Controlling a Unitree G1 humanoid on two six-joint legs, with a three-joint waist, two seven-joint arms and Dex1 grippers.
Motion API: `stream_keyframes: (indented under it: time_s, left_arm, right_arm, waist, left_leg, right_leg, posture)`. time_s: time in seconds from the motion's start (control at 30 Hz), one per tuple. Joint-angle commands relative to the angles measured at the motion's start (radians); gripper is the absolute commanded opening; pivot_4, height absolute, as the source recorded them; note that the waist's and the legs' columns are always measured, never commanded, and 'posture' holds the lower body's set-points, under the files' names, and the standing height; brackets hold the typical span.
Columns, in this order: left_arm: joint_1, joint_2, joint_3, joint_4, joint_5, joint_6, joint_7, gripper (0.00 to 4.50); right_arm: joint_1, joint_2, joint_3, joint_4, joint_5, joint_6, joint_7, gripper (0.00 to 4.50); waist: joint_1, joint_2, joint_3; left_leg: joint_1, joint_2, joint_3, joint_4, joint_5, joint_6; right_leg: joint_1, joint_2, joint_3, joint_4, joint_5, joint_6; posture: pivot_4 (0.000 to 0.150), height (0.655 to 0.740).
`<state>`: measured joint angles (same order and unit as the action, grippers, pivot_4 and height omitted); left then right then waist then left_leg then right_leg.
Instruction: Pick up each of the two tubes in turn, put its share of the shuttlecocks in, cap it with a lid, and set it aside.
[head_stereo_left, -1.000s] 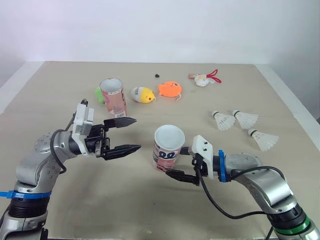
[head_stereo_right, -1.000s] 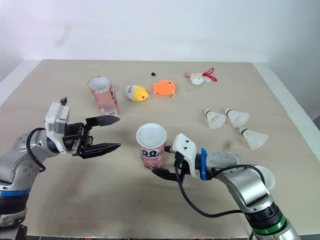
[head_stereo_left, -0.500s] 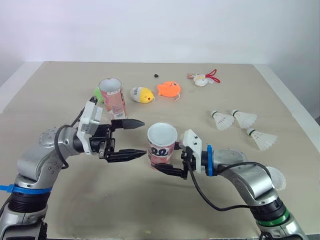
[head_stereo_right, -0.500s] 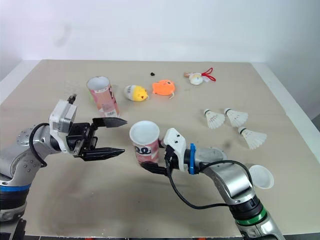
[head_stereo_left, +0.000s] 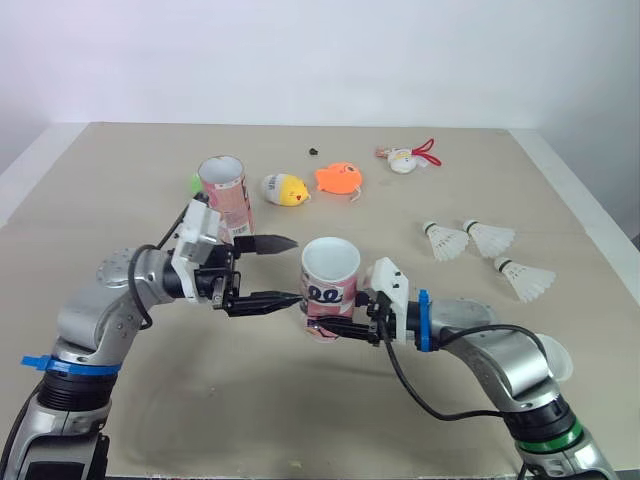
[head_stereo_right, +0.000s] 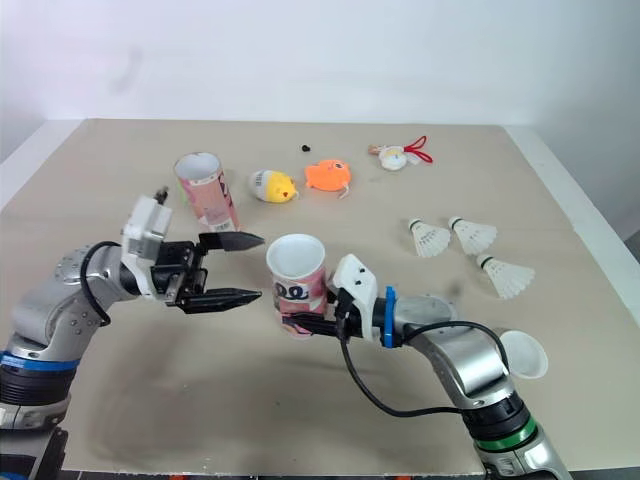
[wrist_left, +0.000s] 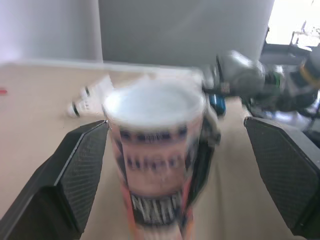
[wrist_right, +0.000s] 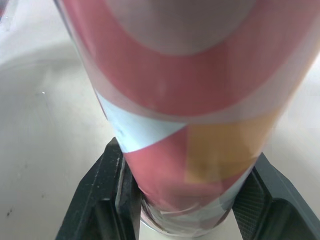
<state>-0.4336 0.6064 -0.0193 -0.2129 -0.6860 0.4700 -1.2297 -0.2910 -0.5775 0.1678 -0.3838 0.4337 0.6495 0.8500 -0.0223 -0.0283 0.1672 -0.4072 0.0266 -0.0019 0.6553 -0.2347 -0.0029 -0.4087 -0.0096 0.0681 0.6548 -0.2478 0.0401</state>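
Observation:
A pink and white tube (head_stereo_left: 330, 288) with an open white mouth leans a little near the table's middle. My right gripper (head_stereo_left: 347, 331) is closing on its base, with one finger (wrist_right: 107, 200) on each side. My left gripper (head_stereo_left: 297, 269) is open just left of this tube. In the left wrist view the tube (wrist_left: 155, 150) stands between the spread fingers (wrist_left: 75, 175), apart from both. A second tube (head_stereo_left: 226, 192) stands upright at the back left. Three shuttlecocks (head_stereo_left: 445, 240) (head_stereo_left: 492, 238) (head_stereo_left: 528, 279) lie at the right. A white lid (head_stereo_right: 525, 352) lies by my right forearm.
A yellow chick toy (head_stereo_left: 285, 189), an orange fish toy (head_stereo_left: 340, 179) and a green object (head_stereo_left: 198, 186) lie near the second tube. A small charm with a red cord (head_stereo_left: 405, 160) lies at the back. The table's right edge runs close to the shuttlecocks.
My left gripper has moved right, up to the tube. My right gripper has brought the tube a little left and raised its mouth, and is now closing on the base.

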Motion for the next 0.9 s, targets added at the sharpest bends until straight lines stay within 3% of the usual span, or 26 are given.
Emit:
stream_keyframes:
  time_s: [0.03, 0.2, 0.37, 0.53, 0.67, 0.9]
  left_arm:
    - [0.003, 0.004, -0.019, 0.005, 0.023, -0.017, -0.015, 4.5]
    - [-0.021, -0.027, -0.038, 0.046, 0.034, -0.035, -0.025, 4.5]
    - [-0.074, -0.112, -0.04, 0.09, 0.053, -0.107, -0.016, 4.5]
    - [-0.113, -0.201, -0.072, 0.132, 0.116, -0.227, -0.016, 4.5]
    - [-0.156, -0.261, -0.086, 0.184, 0.143, -0.278, -0.002, 4.5]
    - [-0.213, -0.368, -0.072, 0.225, 0.13, -0.298, 0.07, 4.5]
  right_arm:
    - [0.003, -0.063, -0.197, -0.073, 0.104, 0.032, 0.006, 2.17]
    - [-0.002, -0.172, -0.514, -0.05, 0.233, 0.086, -0.028, 2.17]
    - [0.001, -0.268, -0.699, 0.097, 0.177, 0.059, -0.103, 2.17]
    - [-0.053, -0.317, -0.743, 0.374, 0.038, -0.017, -0.255, 2.17]
    - [-0.143, -0.316, -0.694, 0.583, -0.075, -0.112, -0.371, 2.17]
    - [-0.247, -0.302, -0.676, 0.915, -0.156, -0.253, -0.46, 2.17]
  waist:
    - [0.0, 0.0, 0.001]
    - [0.0, 0.0, 0.001]
    - [0.0, 0.001, 0.001]
    - [0.0, 0.001, 0.001]
    - [-0.004, 0.006, 0.001]
    - [-0.002, 0.009, 0.0]
  left_leg:
    - [0.0, 0.0, 0.0, 0.0, 0.0, 0.0]
    - [0.0, 0.0, 0.001, 0.0, 0.0, 0.0]
    - [0.0, 0.0, 0.001, 0.0, 0.0, 0.0]
    - [0.001, -0.001, 0.004, 0.001, 0.0, 0.0]
    - [0.002, -0.001, 0.007, 0.001, 0.0, 0.0]
    - [0.002, -0.001, 0.009, 0.001, 0.0, 0.001]
  right_leg:
    - [0.0, 0.0, 0.0, 0.0, 0.0, 0.0]
    - [0.0, 0.0, 0.0, 0.0, 0.0, 0.0]
    - [0.0, 0.001, 0.0, 0.0, 0.0, 0.0]
    - [0.001, 0.0, 0.004, 0.0, 0.005, -0.004]
    - [0.0, 0.001, 0.007, 0.0, 0.006, -0.003]
    - [0.0, 0.001, 0.009, -0.001, 0.007, -0.002]
  posture:
    - [0.15, 0.74]
    - [0.15, 0.74]
    - [0.15, 0.74]
    - [0.15, 0.74]
    - [0.15, 0.74]
    - [0.15, 0.74]
